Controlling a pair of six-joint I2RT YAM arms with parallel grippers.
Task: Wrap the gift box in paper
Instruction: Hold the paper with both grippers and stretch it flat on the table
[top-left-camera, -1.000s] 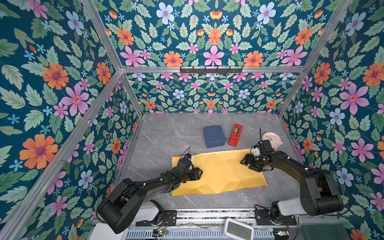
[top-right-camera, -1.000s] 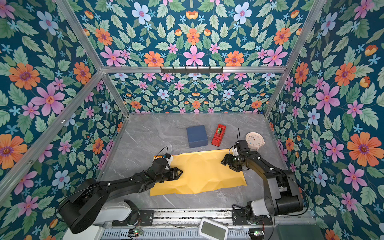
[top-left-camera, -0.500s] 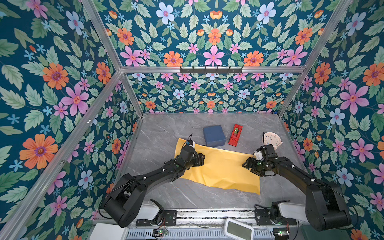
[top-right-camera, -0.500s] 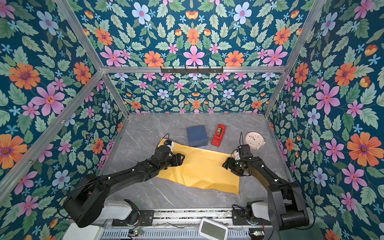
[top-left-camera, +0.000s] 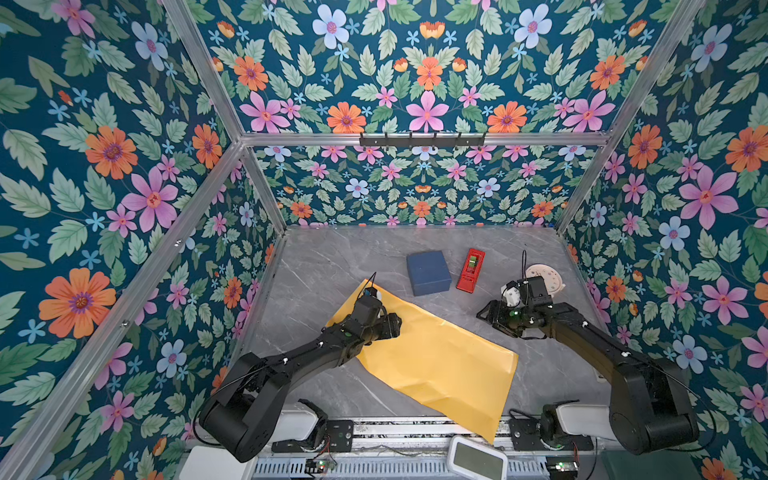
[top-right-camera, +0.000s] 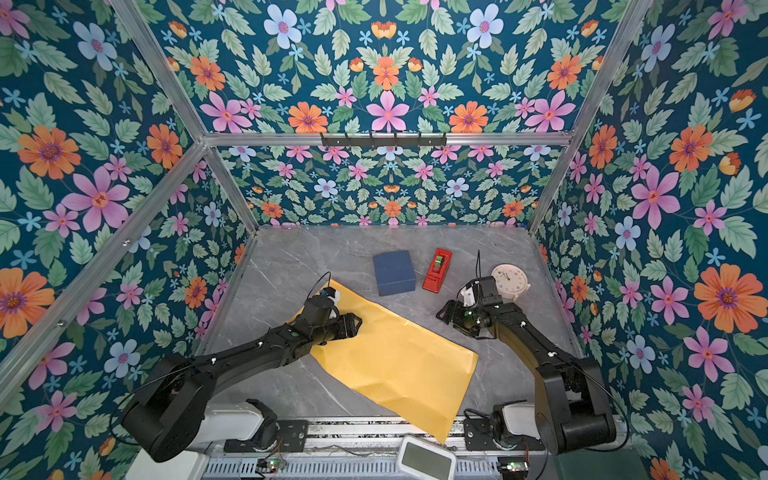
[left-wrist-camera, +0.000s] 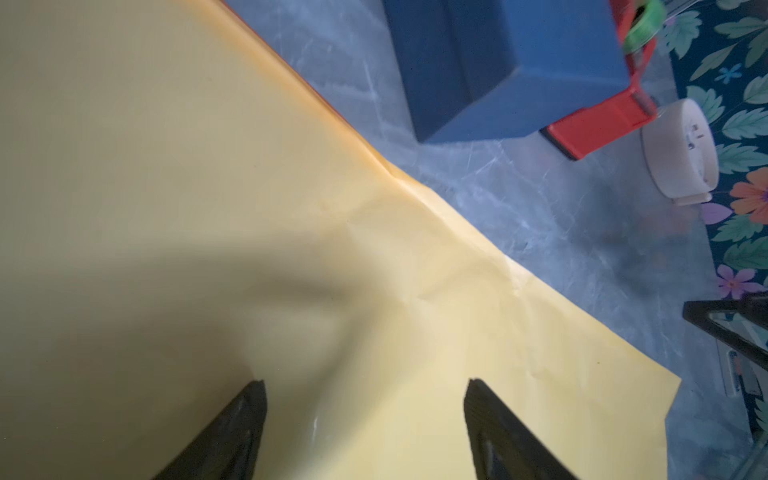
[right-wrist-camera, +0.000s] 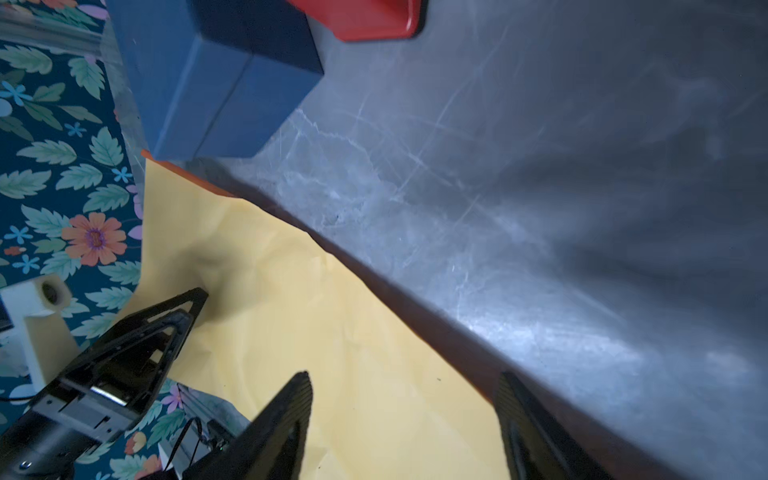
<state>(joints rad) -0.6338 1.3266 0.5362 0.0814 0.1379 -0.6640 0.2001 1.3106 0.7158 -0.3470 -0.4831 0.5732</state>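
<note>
The gift box (top-left-camera: 429, 272) (top-right-camera: 394, 272), dark blue and square, sits on the grey table toward the back. The paper (top-left-camera: 436, 365) (top-right-camera: 399, 365) lies yellow side up, slanted from back left to front right, with a thin orange edge showing. Its near corner hangs over the table's front edge. My left gripper (top-left-camera: 395, 326) (top-right-camera: 355, 324) (left-wrist-camera: 365, 384) stands open just above the paper's back-left part, nothing between its fingers. Open too, my right gripper (top-left-camera: 484, 311) (top-right-camera: 444, 313) (right-wrist-camera: 405, 376) hovers over bare table beside the paper's far edge. The box (left-wrist-camera: 498, 62) (right-wrist-camera: 224, 91) shows beyond the paper in both wrist views.
A red tape dispenser (top-left-camera: 471, 270) (top-right-camera: 437, 270) stands right of the box. A white round clock (top-left-camera: 545, 282) (top-right-camera: 510, 282) lies behind my right wrist. Flowered walls enclose the table on three sides. A small white device (top-left-camera: 478, 457) sits on the front rail.
The paper has swung round: its left end went back toward the box, its right end toward the front edge. My left gripper moved back with it and opened wider. The right gripper barely moved.
</note>
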